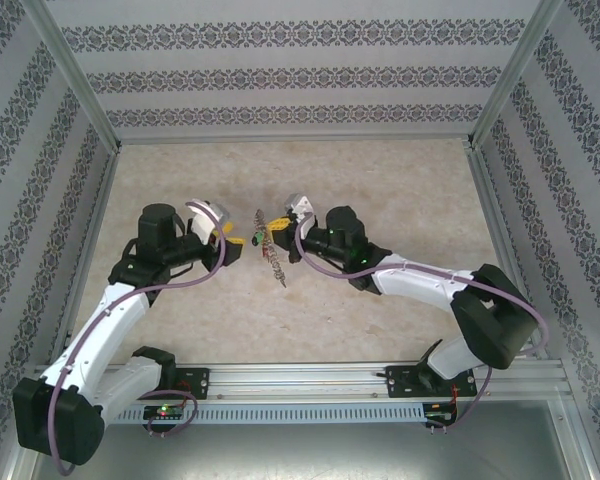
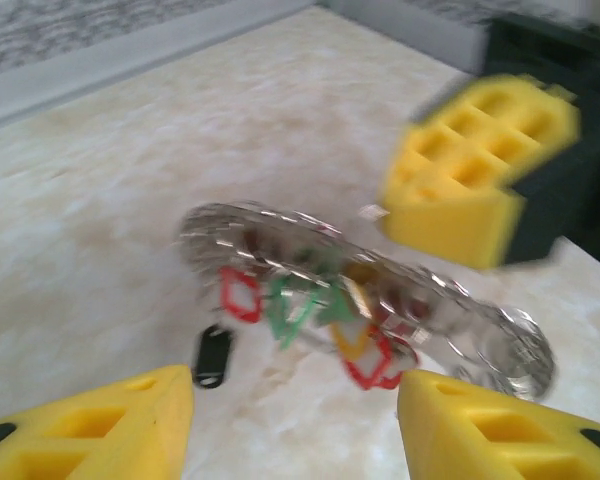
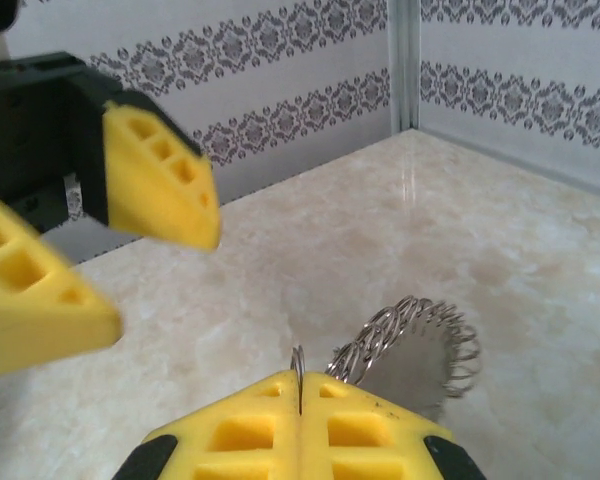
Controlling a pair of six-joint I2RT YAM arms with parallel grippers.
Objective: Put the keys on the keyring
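The keyring (image 3: 410, 345) is pinched by its wire between the clenched fingers of the right gripper (image 3: 300, 395). The left gripper (image 2: 292, 388) is seen released, fingers spread, nothing grasped. The keyring, hung with red, green and yellow tags (image 2: 290, 305), is found just beyond its fingertips, motion-blurred.

Bright, even light, faint shadows; left wrist view smeared, probably motion blur across the keyring (image 2: 280, 245); elsewhere fairly sharp.

silvery keyring (image 2: 485, 338) with red, green, yellow tags (image 2: 240, 296), yellow fingers (image 2: 485, 432), beige marbled table (image 1: 400, 180), grey damask walls (image 1: 280, 75)
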